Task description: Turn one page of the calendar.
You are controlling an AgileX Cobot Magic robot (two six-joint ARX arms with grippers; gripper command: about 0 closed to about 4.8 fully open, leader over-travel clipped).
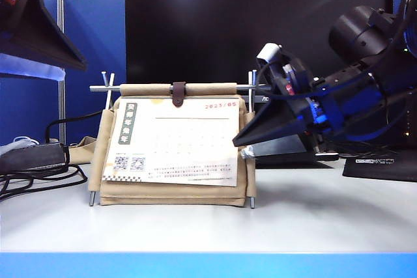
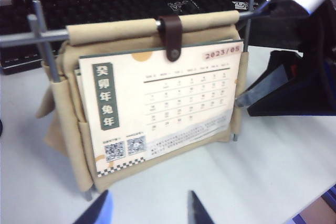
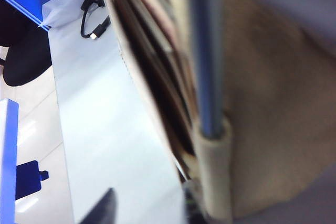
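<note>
Where the exterior view begins on the left, hangs raised above the white table [image 1: 313, 206], well apart from the calendar [image 1: 172, 192]: so much for the left gripper [image 2: 149, 214]. From its own wrist camera, shows both fingertips [image 2: 100, 211] spread, with only bare tabletop between them and nothing held. Below it, on the table, lies a tangle of black cables [image 1: 39, 177].

Next, in the middle, stands upright on thin metal rods [image 1: 104, 88] as a beige fabric pouch, fastened at top centre by a small brown strap [image 1: 178, 94]. Carries the page [image 1: 182, 144] at the front, facing the camera: white, landscape, marked 2023/05 in red at top right, with a grey-green vertical strip of white characters at its left and two QR codes beneath that. Sits slightly tilted in the pouch, right lower corner a little lower. Not yet turned.

Further right, reaches in level from the right side with the right gripper [image 1: 242, 141], tip just at the page's right edge, about mid-height. Cannot tell whether it touches. In the right wrist view, looks along the stacked card edges and a rod in its fabric sleeve. Shows the fingers [image 3: 102, 209] apart, table visible between them, no card seen clamped.
</note>
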